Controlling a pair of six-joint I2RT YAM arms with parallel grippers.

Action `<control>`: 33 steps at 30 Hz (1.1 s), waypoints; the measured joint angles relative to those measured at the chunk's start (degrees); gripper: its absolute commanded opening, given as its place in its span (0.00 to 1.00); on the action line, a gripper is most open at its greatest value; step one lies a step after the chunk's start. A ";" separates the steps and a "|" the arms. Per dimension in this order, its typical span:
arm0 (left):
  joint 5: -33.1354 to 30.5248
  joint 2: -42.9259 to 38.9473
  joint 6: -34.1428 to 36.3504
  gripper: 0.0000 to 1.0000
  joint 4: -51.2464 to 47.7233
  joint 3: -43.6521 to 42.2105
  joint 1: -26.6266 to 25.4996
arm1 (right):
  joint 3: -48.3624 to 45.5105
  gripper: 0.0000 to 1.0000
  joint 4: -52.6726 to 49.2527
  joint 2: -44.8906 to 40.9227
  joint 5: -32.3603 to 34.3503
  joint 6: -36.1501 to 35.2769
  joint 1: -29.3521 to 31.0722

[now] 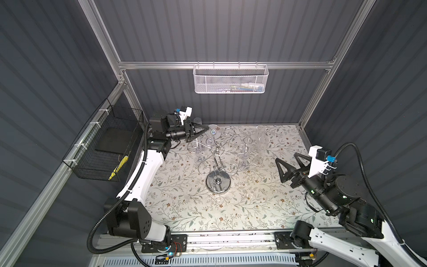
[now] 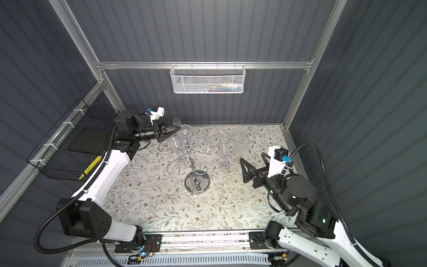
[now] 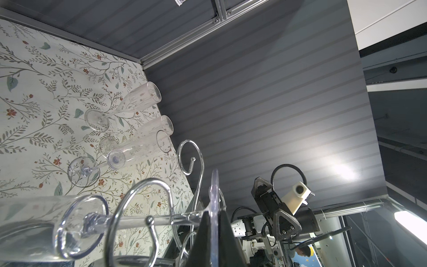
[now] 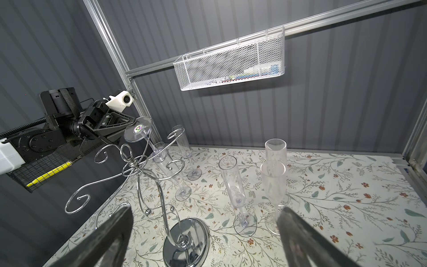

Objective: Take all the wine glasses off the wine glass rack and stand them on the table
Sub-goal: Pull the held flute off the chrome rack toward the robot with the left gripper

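A clear wine glass [image 1: 213, 132] [image 2: 185, 132] hangs upside down and tilted at the back left of the chrome wine glass rack [image 1: 218, 182] [image 2: 197, 182]. My left gripper [image 1: 206, 128] [image 2: 178, 127] [image 3: 214, 216] is shut on the rim of its round foot [image 3: 214, 185] [image 4: 138, 131]. In the left wrist view the stem [image 3: 138, 219] runs through a curled hook [image 3: 129, 208] of the rack. My right gripper [image 1: 286, 157] [image 2: 251, 156] [image 4: 205, 212] is open and holds nothing, above the table to the right of the rack.
Several clear flutes [image 1: 261, 145] stand on the floral tabletop [image 1: 231, 208]: some right of the rack [image 4: 231, 180], others behind it at the left [image 1: 197, 122] [image 4: 184, 148]. A white mesh basket [image 1: 231, 79] hangs on the back wall. A black wire basket [image 1: 104, 148] hangs on the left wall.
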 measured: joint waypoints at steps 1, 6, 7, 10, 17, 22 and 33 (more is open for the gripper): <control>-0.17 -0.07 -0.17 0.00 -0.04 -0.07 0.00 | 0.00 0.99 -0.02 0.00 0.00 0.00 0.00; -0.81 -0.31 -0.90 0.00 0.13 -0.50 0.28 | 0.00 0.99 -0.48 0.00 0.00 0.04 0.00; -0.85 -0.35 -1.05 0.00 0.15 -0.50 0.33 | 0.00 0.99 -0.57 0.00 -0.02 0.04 0.00; -1.16 -0.90 -1.51 0.00 0.17 -0.61 0.35 | 0.00 0.99 -0.94 0.00 -0.02 0.07 0.00; -1.68 -3.58 -2.51 0.00 0.37 -1.55 0.35 | 0.00 0.99 -1.07 -0.02 -0.02 0.26 0.00; -1.95 -4.63 -2.75 0.00 0.39 -1.97 0.37 | 0.00 0.99 -1.09 -0.02 -0.04 0.31 0.00; -2.78 -8.24 -3.21 0.00 0.13 -5.70 1.86 | 0.00 0.99 -1.20 -0.04 -0.20 0.44 0.00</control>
